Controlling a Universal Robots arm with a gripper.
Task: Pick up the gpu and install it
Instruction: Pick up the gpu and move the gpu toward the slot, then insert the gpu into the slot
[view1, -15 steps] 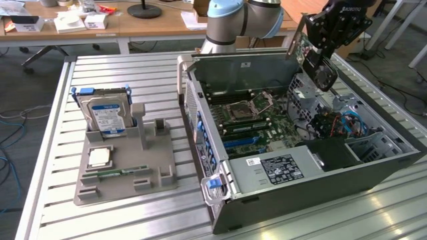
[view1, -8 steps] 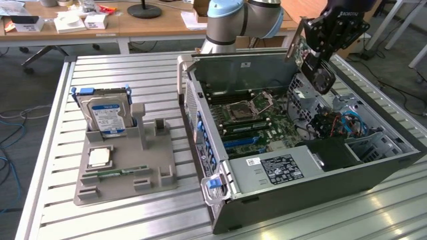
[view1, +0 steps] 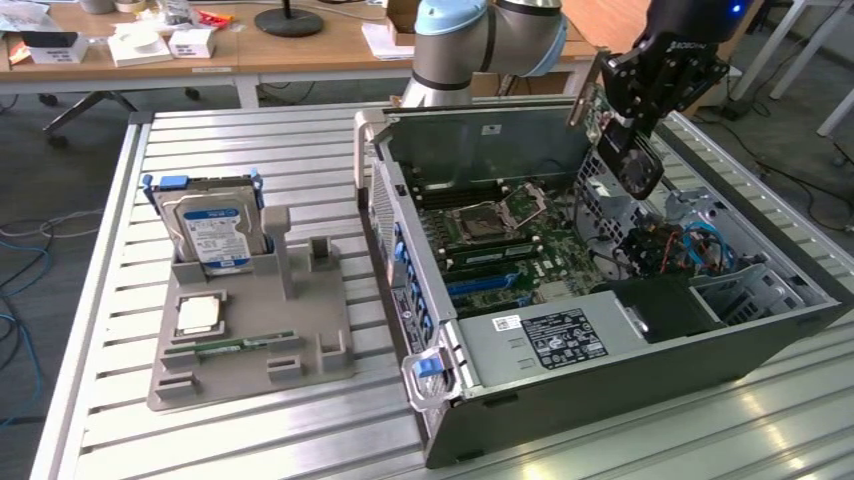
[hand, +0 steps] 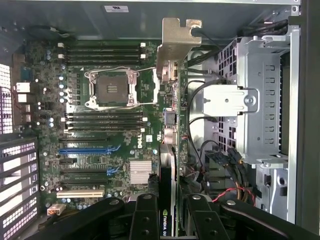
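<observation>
1. Here, in the exterior view, the gripper (view1: 625, 118) hangs above the open computer case (view1: 694, 350), toward the exterior view's right. Its jaws are closed on the gpu (view1: 638, 165) — the card is held in the air over the case's interior, clear of the motherboard (view1: 501, 250).
2. The gpu hangs tilted, with its dark fan end lower and its metal bracket (view1: 585, 98) at the higher end.
3. The case lies on its side on a slatted metal table (view1: 267, 140). Well apart, on the exterior view's left, a grey fixture (view1: 254, 370) holds a hard drive (view1: 211, 232) upright, with a memory stick (view1: 248, 343) lying flat near its front.
4. In the wrist view, the gripper (hand: 167, 212) shows black fingers (hand: 145, 215) pinching the gpu (hand: 169, 155) edge-on — the card runs away from the camera, its bracket (hand: 176, 37) at the far end.
5. Beneath it lies the motherboard (hand: 100, 150), with the processor socket (hand: 111, 87) to one side of the card and a metal drive cage (hand: 260, 100) to the other.
</observation>
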